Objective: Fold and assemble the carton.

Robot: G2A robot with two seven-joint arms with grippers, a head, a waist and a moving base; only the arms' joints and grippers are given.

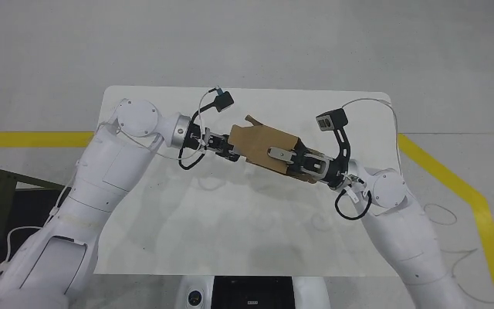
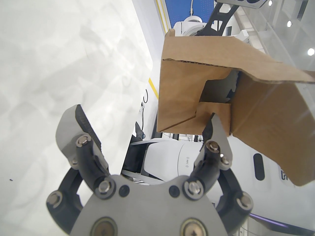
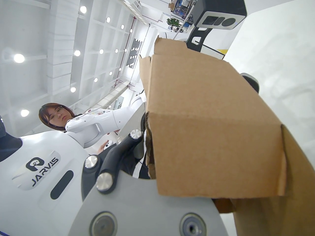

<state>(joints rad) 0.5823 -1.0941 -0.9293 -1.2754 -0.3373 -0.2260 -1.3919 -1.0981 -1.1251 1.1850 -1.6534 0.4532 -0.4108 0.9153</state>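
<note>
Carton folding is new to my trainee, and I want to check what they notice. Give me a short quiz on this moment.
1. True or false: the left gripper has its fingers open.
2. What grips the carton? A) the left gripper B) the right gripper C) neither
3. Fill in: in the top view the carton sits between the two ____, over the white table.
Key: 1 true; 2 B; 3 grippers.
</note>
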